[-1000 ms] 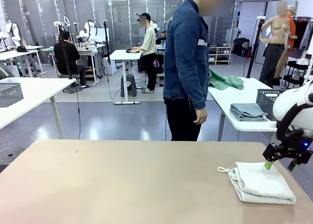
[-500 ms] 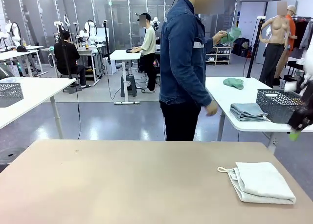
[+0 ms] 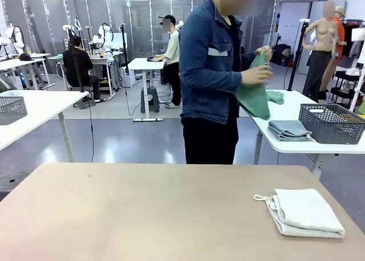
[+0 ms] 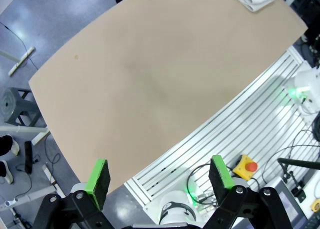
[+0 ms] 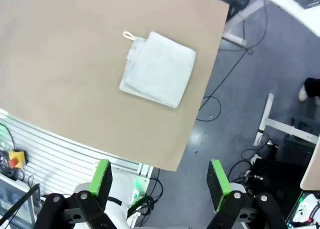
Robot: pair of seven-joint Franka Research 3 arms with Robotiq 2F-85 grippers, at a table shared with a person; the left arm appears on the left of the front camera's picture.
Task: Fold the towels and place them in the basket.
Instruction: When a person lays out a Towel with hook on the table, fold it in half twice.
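Over the near left edge of the bench, the left pincer (image 4: 159, 178) hangs with its green pads spread wide and nothing between them. It looks parked clear, so the tan rectangular bench (image 3: 142, 209) is free for work. At twelve o'clock across the bench, a person in a denim jacket holds the mint green terry towel (image 3: 255, 98) up in both hands. One hand (image 3: 258, 74) pinches its top edge so the cloth hangs straight, probably to bring it over for folding. At about four o'clock on the bench lies the pale off-white terry towel (image 3: 305, 211), already folded flat with its corner loop poking toward nine o'clock, within the right arm's reach. Beyond it, at three o'clock on a white side table, the dark charcoal mesh basket (image 3: 332, 123) stands beside grey-blue folded cloths (image 3: 289, 129); what lies inside it I cannot tell. Above the bench's right edge, the right pincer (image 5: 160, 179) is likewise spread and empty.
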